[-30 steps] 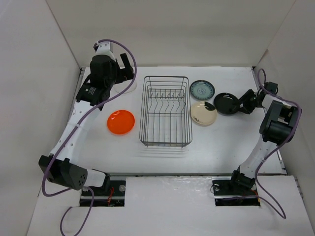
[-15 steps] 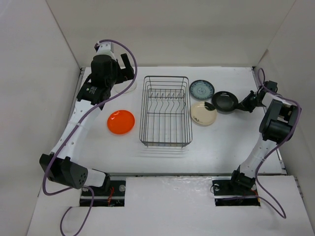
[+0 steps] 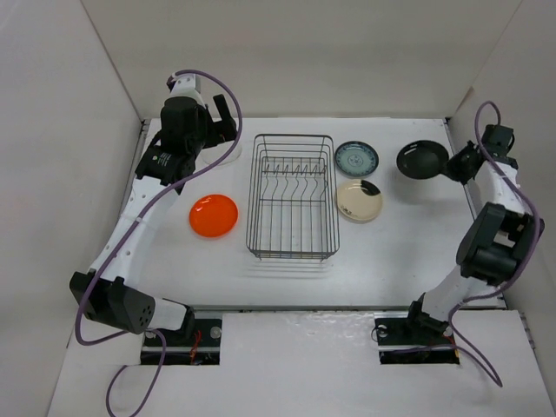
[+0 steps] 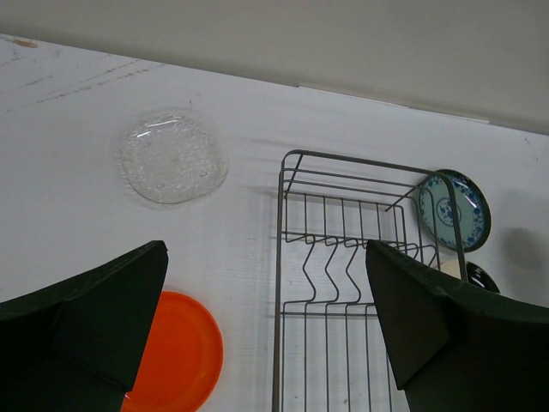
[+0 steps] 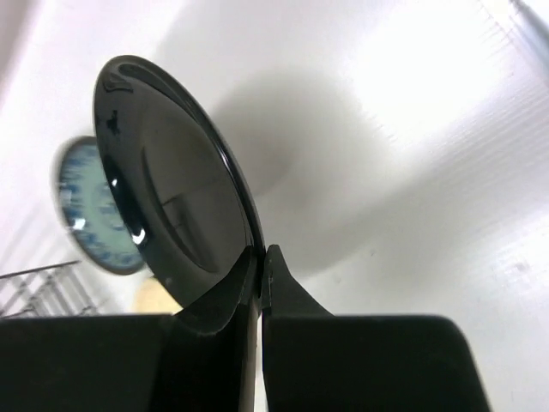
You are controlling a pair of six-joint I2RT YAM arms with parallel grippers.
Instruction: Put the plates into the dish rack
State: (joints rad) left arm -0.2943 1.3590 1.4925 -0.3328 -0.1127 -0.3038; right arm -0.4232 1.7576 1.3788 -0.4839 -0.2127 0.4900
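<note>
Pinching the black plate [image 3: 422, 160] by its rim, the right claw [image 5: 260, 262] hovers.

Glossy black plate [image 3: 421, 160], orange plate [image 3: 214, 215], teal-patterned plate [image 3: 356, 158]

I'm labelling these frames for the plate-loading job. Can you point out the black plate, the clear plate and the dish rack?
black plate [image 3: 423, 160], top view, centre of its dark face.
clear plate [image 4: 173, 166], left wrist view, middle of its bumpy base.
dish rack [image 3: 294, 135], top view, far rim wire.
</note>
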